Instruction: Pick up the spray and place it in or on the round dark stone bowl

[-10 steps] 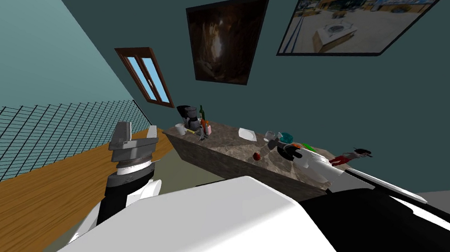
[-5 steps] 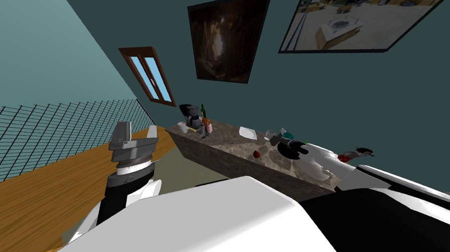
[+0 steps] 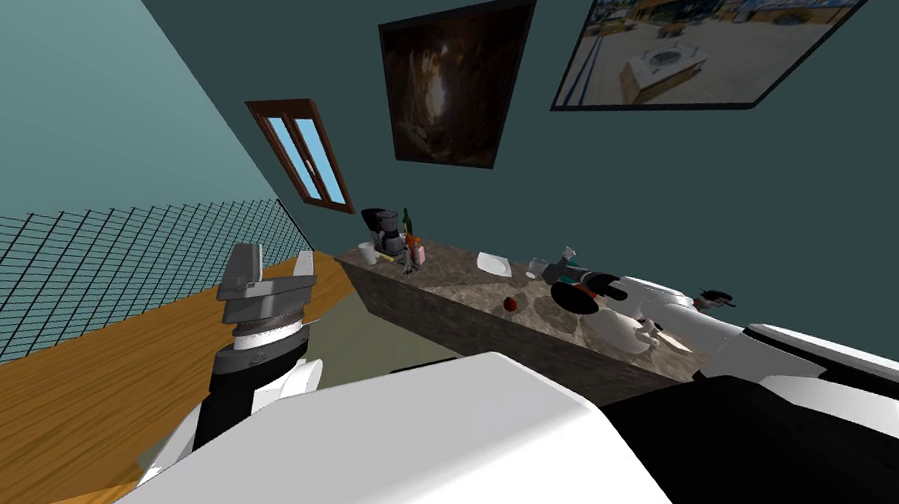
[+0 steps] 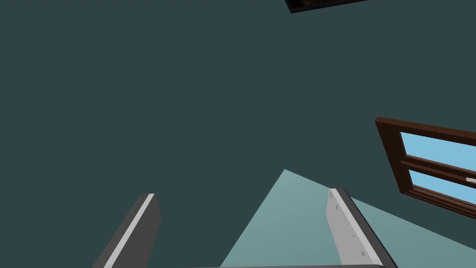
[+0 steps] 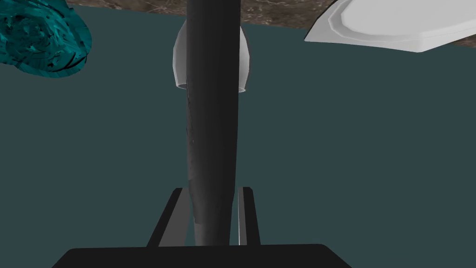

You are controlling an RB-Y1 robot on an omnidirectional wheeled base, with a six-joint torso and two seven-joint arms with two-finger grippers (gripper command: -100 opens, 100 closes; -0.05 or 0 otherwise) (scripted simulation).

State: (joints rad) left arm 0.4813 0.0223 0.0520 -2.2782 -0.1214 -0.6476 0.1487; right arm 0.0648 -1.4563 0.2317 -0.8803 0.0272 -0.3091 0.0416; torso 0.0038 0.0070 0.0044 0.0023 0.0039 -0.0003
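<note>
My right gripper (image 5: pixel 212 189) is shut on a slim dark grey object (image 5: pixel 213 116), which I take for the spray; the fingers press its two sides. In the head view the right gripper (image 3: pixel 563 264) reaches over the marbled brown counter (image 3: pixel 455 290), near its back edge. A black round shape (image 3: pixel 574 297) lies just below the wrist; I cannot tell whether it is the bowl or a joint of the arm. Off to the left, over the wooden floor, my left gripper (image 3: pixel 271 268) stands upright and open, holding nothing (image 4: pixel 242 193).
Beyond the spray stand a white cup (image 5: pixel 179 60), a teal object (image 5: pixel 42 39) and a white plate (image 5: pixel 395 25). On the counter I also see a coffee machine (image 3: pixel 379 226), a green bottle (image 3: pixel 404 221), a red apple (image 3: pixel 511 304) and a red-and-black item (image 3: pixel 715 300). A black mesh fence (image 3: pixel 86 256) borders the left.
My right arm has stretched further over the counter and its gripper has risen a little toward the wall. The left arm has kept still. The head camera shifted slightly.
</note>
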